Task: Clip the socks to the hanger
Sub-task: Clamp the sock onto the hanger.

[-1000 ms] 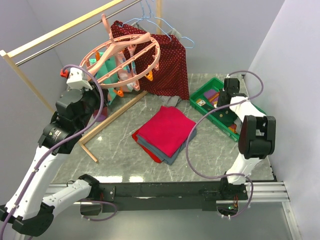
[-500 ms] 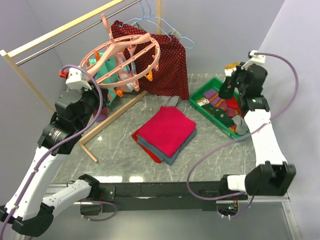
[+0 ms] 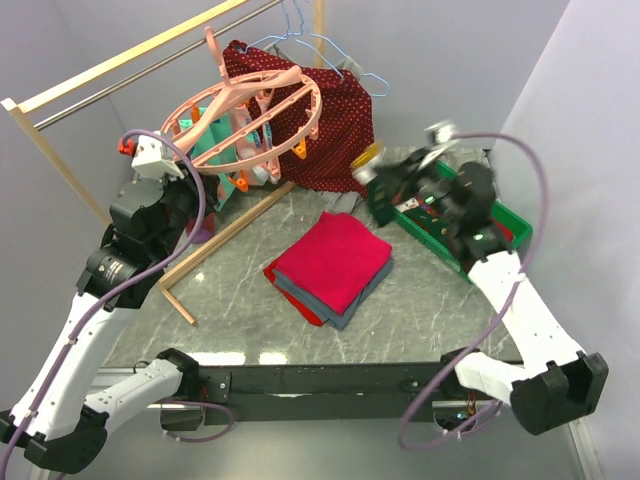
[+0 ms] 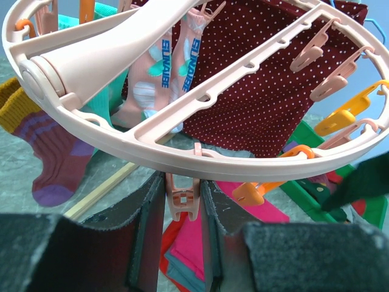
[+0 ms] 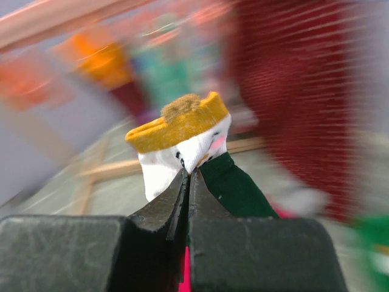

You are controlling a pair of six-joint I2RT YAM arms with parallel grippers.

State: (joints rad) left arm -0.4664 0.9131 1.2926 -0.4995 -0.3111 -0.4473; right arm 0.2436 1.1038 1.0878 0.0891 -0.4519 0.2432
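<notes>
The right hand (image 5: pixel 187 182) is pinching fully shut on a soft sock (image 5: pixel 182 125) (ribbed mustard cuff, white and dark green knit), holding it aloft near the green plastic bin (image 3: pixel 500 215). The left hand (image 4: pixel 182 219) is squeezing a pink plastic clip (image 4: pixel 182 198) under the round ringed hanger (image 4: pixel 121 52), which is carrying a ribbed purple-striped sock (image 4: pixel 55 164) and peach socks (image 4: pixel 159 73) before a dotted maroon garment (image 4: pixel 267 97).
</notes>
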